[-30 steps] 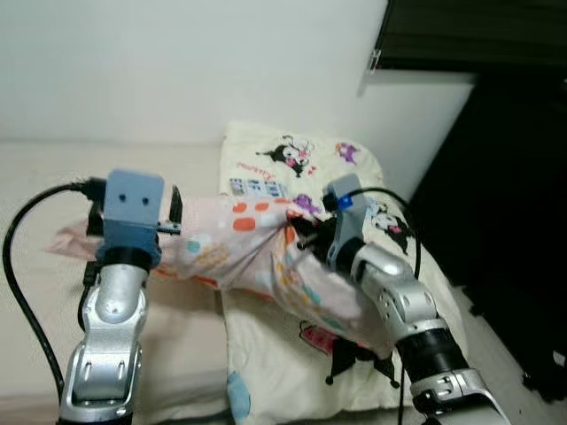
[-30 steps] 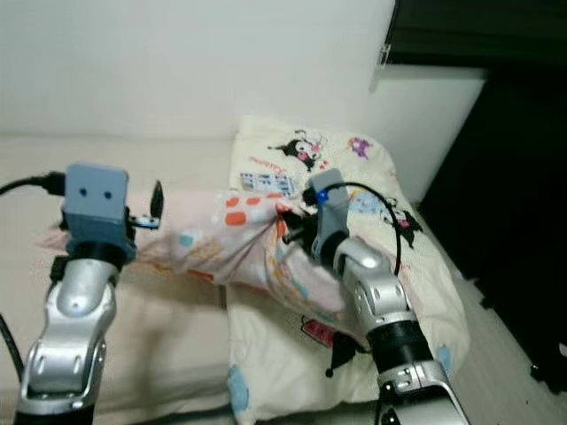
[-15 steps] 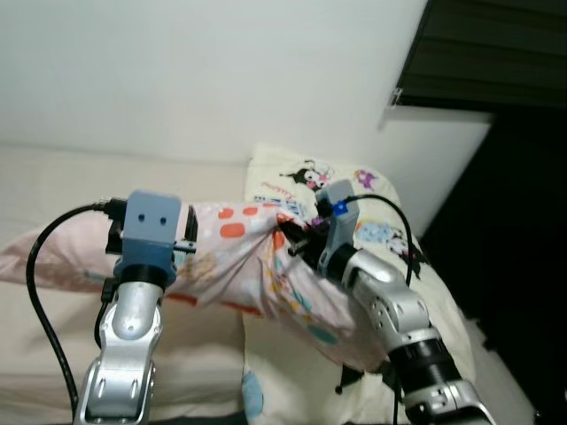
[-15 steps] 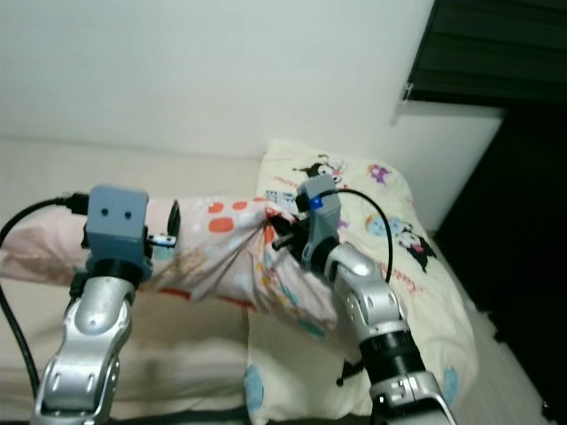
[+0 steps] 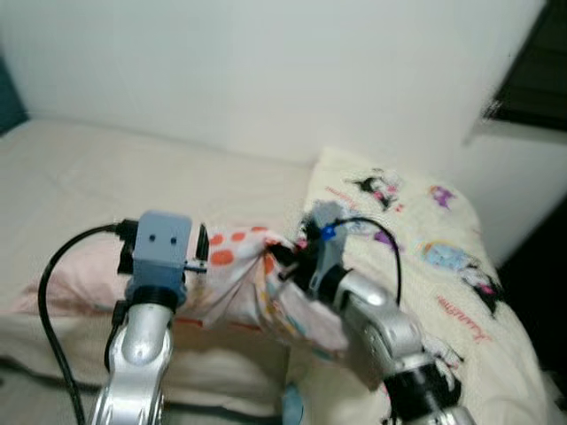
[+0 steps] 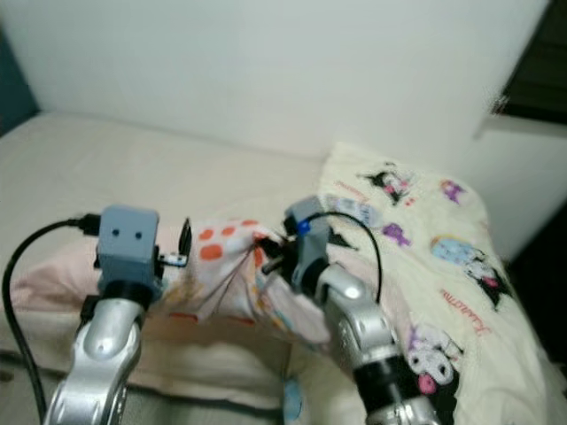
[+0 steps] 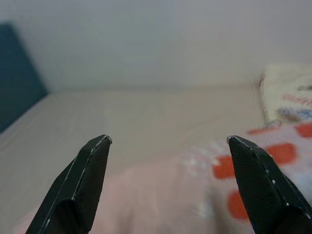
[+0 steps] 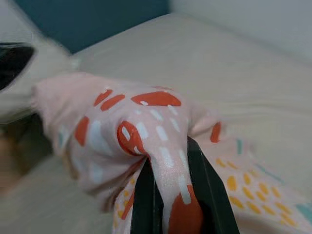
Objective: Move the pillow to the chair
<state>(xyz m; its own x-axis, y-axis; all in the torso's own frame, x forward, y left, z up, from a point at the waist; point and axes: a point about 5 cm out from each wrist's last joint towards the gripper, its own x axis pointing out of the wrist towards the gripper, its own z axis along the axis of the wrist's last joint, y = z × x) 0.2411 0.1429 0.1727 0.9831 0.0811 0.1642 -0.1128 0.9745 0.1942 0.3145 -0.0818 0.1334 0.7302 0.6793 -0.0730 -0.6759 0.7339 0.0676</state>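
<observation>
Pillow (image 8: 146, 122) pinched between right fingers (image 8: 209, 195)

Pink pillow (image 5: 235, 288) lifted above the bed (image 5: 97, 177). Right end effector (image 5: 282, 263) pinches its bunched fabric; left end effector (image 5: 200, 252) beside the pillow's left part. Cartoon-print blanket (image 5: 425, 239) right of pillow.

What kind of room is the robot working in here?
Most likely a bedroom: a wide beige bed against a plain wall, a cartoon-print quilt spread on it, and a pink pillow pinched in the right gripper.
</observation>
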